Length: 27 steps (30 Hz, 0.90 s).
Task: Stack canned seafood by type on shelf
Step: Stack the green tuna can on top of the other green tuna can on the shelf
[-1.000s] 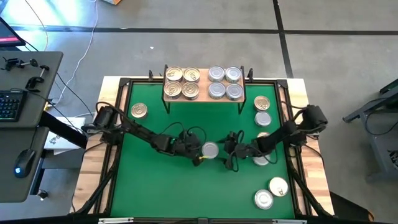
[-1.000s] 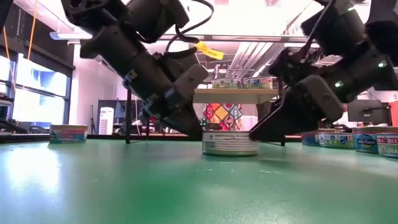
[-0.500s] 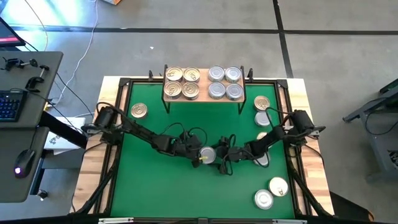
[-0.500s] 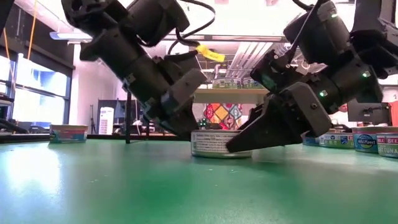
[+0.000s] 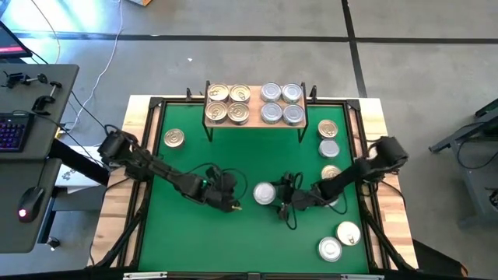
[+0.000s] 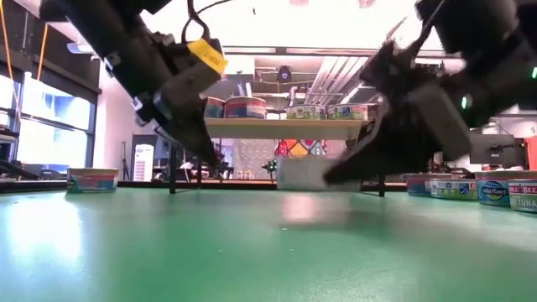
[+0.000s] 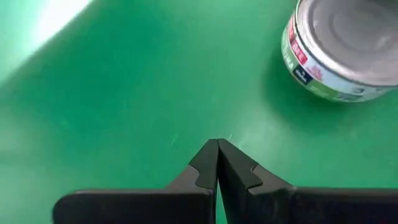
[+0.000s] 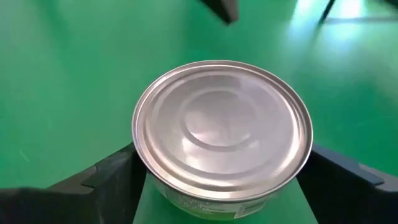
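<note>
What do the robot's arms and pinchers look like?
Both arms are dark, nearly black, built of jointed segments with thin black cables looping alongside. The left gripper has flat black fingers tapering to notched tips, and a yellow tag hangs near it. The right gripper has chunky black fingers.

"TUNA" is being shown on the label of a tin [image 6: 522, 195] at the low view's three o'clock edge, while the neighbouring tin's lettering can be read as "Wild Planet".
</note>
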Each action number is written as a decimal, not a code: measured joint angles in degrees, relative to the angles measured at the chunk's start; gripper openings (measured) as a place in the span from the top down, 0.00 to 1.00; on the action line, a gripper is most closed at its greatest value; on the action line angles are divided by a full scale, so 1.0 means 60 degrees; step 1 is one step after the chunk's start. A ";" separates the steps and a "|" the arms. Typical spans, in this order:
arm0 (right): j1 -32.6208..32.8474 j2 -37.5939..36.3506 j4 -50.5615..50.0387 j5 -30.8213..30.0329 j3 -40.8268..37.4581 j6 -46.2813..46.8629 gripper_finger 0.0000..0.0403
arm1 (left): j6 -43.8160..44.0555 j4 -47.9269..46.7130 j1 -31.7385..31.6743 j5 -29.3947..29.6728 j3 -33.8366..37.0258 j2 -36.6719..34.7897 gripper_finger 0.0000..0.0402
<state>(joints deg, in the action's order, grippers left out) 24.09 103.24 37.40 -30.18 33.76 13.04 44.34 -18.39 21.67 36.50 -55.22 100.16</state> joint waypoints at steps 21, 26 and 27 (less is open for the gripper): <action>-0.6539 -0.7615 -0.7514 0.2268 0.2469 -0.3582 0.14 | -0.6891 0.1133 -0.3586 -0.1827 -0.2196 -0.2375 1.00; -1.0067 -0.6542 -0.7734 0.5187 0.3234 -0.4018 0.14 | -0.8419 0.1271 -0.5804 -0.3905 -0.3649 -0.1716 1.00; -1.0591 -0.6226 -0.7771 0.5644 0.3347 -0.4016 0.14 | -0.8545 0.1241 -0.6124 -0.4175 -0.4010 -0.1507 1.00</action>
<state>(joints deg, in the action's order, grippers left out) -39.46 65.89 -9.22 3.68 53.84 -11.06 -6.93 -10.95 -15.07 11.45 -79.28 91.11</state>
